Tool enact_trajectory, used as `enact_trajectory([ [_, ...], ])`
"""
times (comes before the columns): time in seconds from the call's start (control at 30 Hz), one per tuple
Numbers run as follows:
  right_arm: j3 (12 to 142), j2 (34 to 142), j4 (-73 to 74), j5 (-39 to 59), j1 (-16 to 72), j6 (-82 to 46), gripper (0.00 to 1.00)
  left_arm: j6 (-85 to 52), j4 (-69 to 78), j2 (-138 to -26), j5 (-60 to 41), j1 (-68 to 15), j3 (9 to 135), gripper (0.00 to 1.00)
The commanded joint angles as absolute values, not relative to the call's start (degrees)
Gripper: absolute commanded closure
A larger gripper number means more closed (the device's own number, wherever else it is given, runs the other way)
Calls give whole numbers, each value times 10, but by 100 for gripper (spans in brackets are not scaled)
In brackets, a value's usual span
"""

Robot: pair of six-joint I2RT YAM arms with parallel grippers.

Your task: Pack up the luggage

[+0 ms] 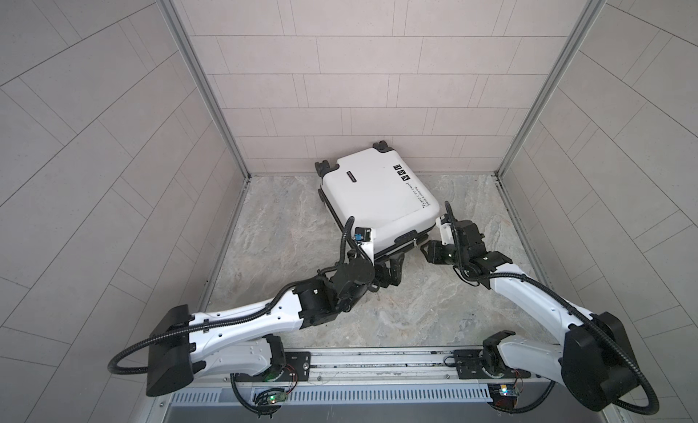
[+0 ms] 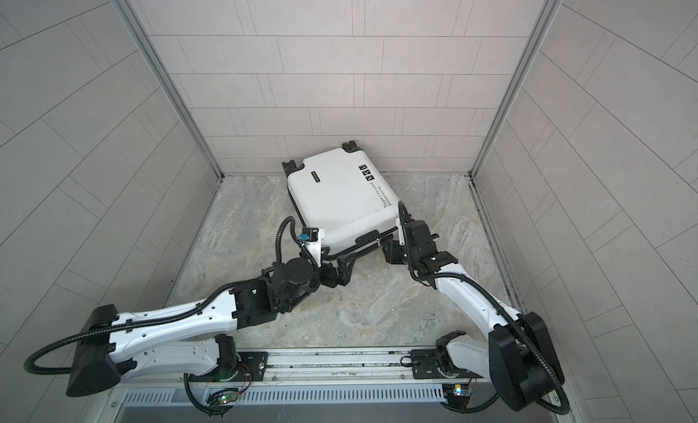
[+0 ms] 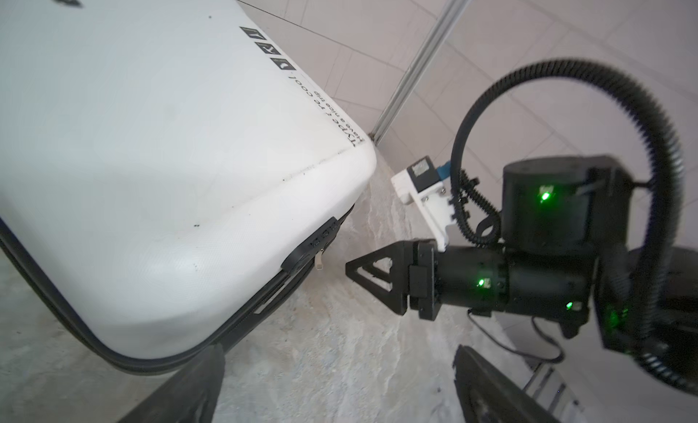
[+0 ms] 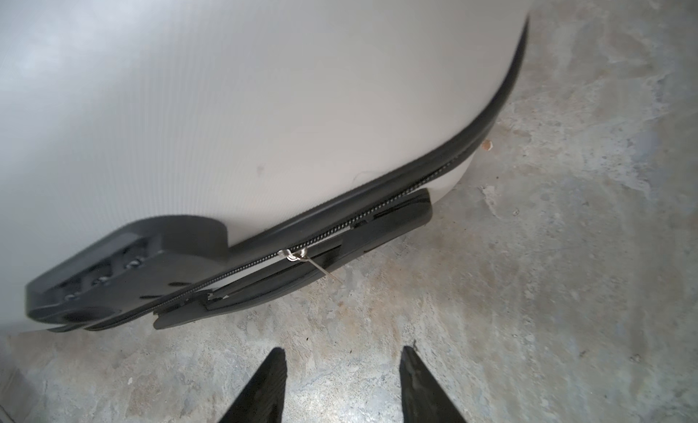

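Wrist views show left gripper (image 3: 336, 364) and right gripper (image 4: 343, 351) spread, empty, beside luggage (image 4: 264, 100).

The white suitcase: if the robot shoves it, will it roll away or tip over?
Probably neither. The suitcase lies flat on its broad side, so it should slide rather than tip. Its wheels point at the back wall, so rolling seems unlikely. The smooth hard shell likely stays stiff.

free: bare floor (image 1: 434, 307) before luggage (image 1: 377, 198) | blocked: back wall (image 1: 377, 100) behind luggage
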State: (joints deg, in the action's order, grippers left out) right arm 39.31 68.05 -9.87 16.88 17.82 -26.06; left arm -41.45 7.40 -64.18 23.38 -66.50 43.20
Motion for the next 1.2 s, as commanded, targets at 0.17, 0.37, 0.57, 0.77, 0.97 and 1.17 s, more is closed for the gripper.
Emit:
enact_trajectory([
  [0.17,421,638,-64,159,158,-218,30,-647,229,-646,285,-672,309,2],
  [0.37,510,659,-99,207,109,-220,18,-568,109,-563,317,-625,350,0],
  [0.57,577,721,-72,246,44,-266,12,-548,40,-501,158,-399,368,0],
  [0.77,660,845,-27,314,17,-330,10,-560,158,-592,11,-203,371,0],
  [0.97,705,923,3,336,18,-360,10,-600,363,-779,-85,-135,394,0],
  [1.17,697,937,31,365,19,-378,10,-652,549,-947,-141,-133,451,0],
])
